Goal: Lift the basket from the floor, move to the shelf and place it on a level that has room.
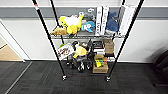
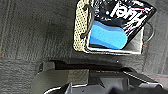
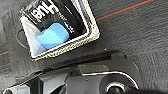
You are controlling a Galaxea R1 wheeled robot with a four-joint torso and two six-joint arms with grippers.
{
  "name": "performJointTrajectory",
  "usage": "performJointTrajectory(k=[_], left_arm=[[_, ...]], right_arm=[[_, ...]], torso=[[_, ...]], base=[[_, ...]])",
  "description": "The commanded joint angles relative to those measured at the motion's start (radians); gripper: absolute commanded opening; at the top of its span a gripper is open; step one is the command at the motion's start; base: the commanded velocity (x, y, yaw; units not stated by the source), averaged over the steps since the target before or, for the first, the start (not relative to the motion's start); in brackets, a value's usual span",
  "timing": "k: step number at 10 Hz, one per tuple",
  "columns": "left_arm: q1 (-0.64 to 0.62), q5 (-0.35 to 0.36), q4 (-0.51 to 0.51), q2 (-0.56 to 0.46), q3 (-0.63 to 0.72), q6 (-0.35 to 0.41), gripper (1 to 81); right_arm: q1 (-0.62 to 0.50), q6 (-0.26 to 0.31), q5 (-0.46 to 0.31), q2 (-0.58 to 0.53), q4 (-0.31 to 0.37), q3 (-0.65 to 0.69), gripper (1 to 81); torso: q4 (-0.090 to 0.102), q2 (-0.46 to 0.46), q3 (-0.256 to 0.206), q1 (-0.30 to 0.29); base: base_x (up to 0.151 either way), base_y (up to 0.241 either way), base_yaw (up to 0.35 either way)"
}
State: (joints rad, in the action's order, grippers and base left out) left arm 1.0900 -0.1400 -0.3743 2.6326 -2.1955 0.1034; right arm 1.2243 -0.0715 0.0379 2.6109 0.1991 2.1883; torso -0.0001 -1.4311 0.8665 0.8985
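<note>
The basket point(image 2: 80, 27), cream and woven with a black loop handle, is seen upright on the dark grey carpeted floor point(image 2: 35, 30), with a blue object and a black printed bag inside. The shelf point(image 1: 85, 37), a black four-post rack on casters, is set against the wall with crowded tiers.

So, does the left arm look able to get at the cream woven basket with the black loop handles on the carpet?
Probably yes: the cream woven basket lies on the dark grey carpet floor below the left wrist, with nothing between them; its black loop handle faces that side.
</note>
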Motion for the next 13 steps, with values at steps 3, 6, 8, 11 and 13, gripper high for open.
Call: performJointTrajectory(k=[3,6,8,11,13], left_arm=[[-0.104,-0.076,-0.017,-0.012,0.007,-0.002,81.1],[-0.127,-0.115,-0.018,0.023,-0.035,-0.002,81.1],[-0.132,-0.128,-0.025,0.061,-0.098,-0.002,81.1],[-0.132,-0.145,-0.031,0.078,-0.113,-0.002,81.1],[-0.135,-0.145,-0.043,0.083,-0.113,-0.002,81.1]], right_arm=[[-0.107,-0.001,-0.084,-0.036,0.031,0.002,81.1],[-0.159,-0.001,-0.133,-0.032,0.034,0.031,81.1],[-0.200,-0.001,-0.171,-0.021,0.037,0.056,81.1],[-0.254,0.001,-0.240,0.042,0.034,0.154,81.1],[-0.263,0.002,-0.256,0.077,0.026,0.200,81.1]], torso=[[0.000,-0.152,0.012,0.097],[0.000,-0.253,0.013,0.160],[0.000,-0.321,0.013,0.203],[0.000,-0.422,0.013,0.266],[0.000,-0.492,0.013,0.310]], base=[[0.000,0.000,0.000],[0.000,0.000,0.000],[0.000,0.000,0.000],[0.000,0.000,0.000],[0.000,0.000,0.000]])
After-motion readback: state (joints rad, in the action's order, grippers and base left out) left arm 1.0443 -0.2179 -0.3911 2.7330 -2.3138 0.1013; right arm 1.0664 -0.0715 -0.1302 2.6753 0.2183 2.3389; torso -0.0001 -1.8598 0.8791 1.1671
